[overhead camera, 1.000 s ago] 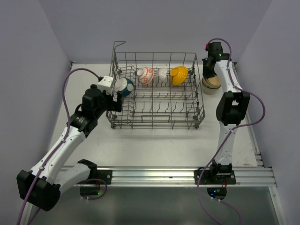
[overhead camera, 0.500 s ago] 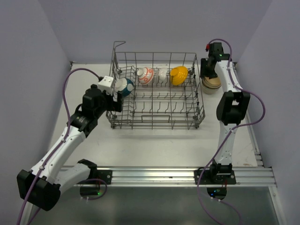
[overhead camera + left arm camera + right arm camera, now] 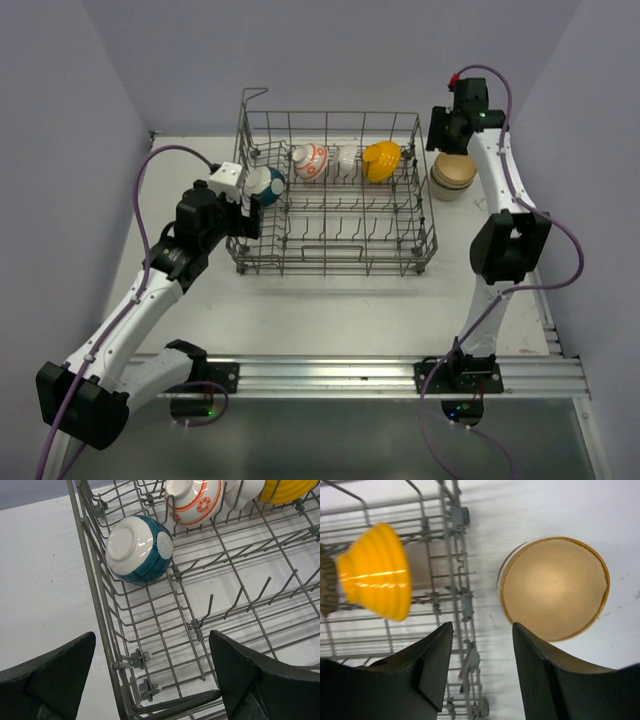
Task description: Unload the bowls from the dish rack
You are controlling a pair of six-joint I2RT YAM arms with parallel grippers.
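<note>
Motion-blurred yellow bowl (image 3: 375,577); white bowl (image 3: 247,490) perhaps half cropped.

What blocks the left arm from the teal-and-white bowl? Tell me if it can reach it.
Probably yes. The left arm holds its jaws open just short of the teal-and-white bowl, nothing over it; but they straddle the rack's side wall, which could snag.

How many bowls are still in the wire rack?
4 in the rack: a teal-and-white bowl by its left wall, then along the far side an orange-patterned bowl, a white bowl and a yellow bowl. The beige stack sits outside.
</note>
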